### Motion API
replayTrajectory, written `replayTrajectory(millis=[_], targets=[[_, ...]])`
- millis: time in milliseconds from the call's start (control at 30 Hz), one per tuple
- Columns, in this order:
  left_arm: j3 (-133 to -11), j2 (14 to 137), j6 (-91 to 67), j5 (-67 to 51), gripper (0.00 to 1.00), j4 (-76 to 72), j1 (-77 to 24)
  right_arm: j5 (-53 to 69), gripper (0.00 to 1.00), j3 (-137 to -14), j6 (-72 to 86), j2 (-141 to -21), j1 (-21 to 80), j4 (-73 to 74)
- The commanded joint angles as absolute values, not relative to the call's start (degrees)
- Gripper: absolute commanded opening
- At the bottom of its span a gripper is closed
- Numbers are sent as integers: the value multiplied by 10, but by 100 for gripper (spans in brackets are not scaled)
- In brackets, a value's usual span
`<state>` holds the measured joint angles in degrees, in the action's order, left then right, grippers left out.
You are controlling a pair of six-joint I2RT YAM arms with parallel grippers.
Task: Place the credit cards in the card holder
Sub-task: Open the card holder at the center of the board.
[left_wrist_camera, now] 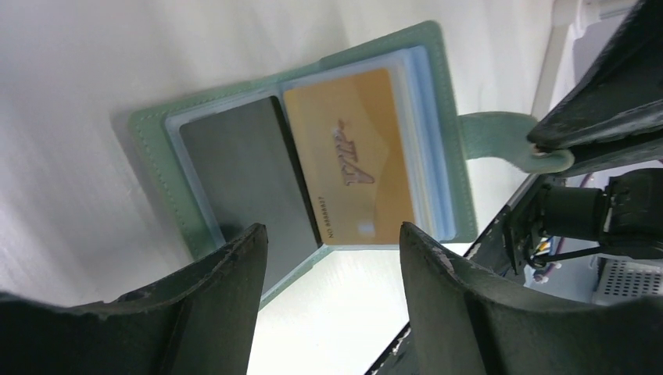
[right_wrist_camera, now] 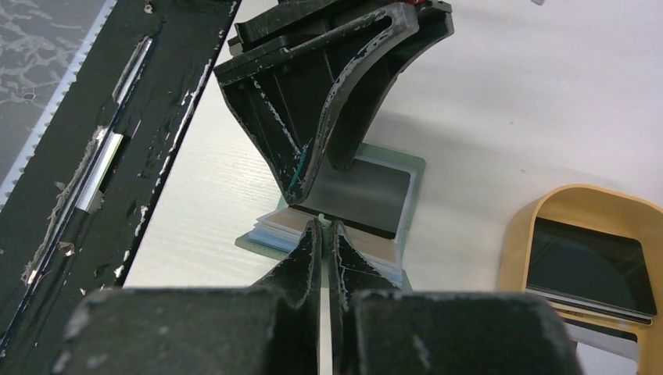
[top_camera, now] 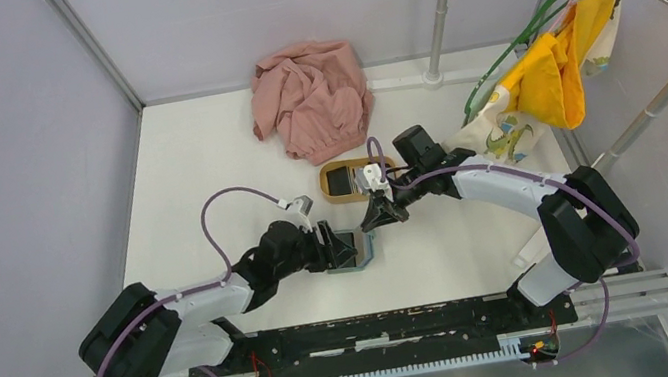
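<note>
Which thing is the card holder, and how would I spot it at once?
On the white table, find the crumpled pink cloth at the far side. Nearer sits a tan oval tray, and nearer still lies the card holder. It alone is a flat grey-green wallet opened like a book, gold card beside black card inside.

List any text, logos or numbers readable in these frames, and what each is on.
"VISA": embossed logo, as it appears to read, on the gold card in the card holder; slightly blurred.
"NO" then digits: small print on the same card; digits too blurred to read.
Nothing legible elsewhere.
</note>
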<state>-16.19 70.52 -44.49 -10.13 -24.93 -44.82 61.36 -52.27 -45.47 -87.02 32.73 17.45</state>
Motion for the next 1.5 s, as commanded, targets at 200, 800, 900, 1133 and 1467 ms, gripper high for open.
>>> replayTrajectory(millis=[200,800,900,1133,1467], targets=[[-194,672,-440,-69,67,-235,-472,634,0,-541,-460,-849,323,171],[-208,756,-447,-78,76,-279,-478,544,0,-542,-515,-834,310,204],[-215,754,-443,-85,76,-281,-478,458,0,-548,-566,-832,310,240],[-267,781,-428,-116,71,-291,-480,313,17,-537,-587,-835,310,269],[-360,938,-442,-172,69,-353,-496,289,59,-522,-462,-792,288,217]])
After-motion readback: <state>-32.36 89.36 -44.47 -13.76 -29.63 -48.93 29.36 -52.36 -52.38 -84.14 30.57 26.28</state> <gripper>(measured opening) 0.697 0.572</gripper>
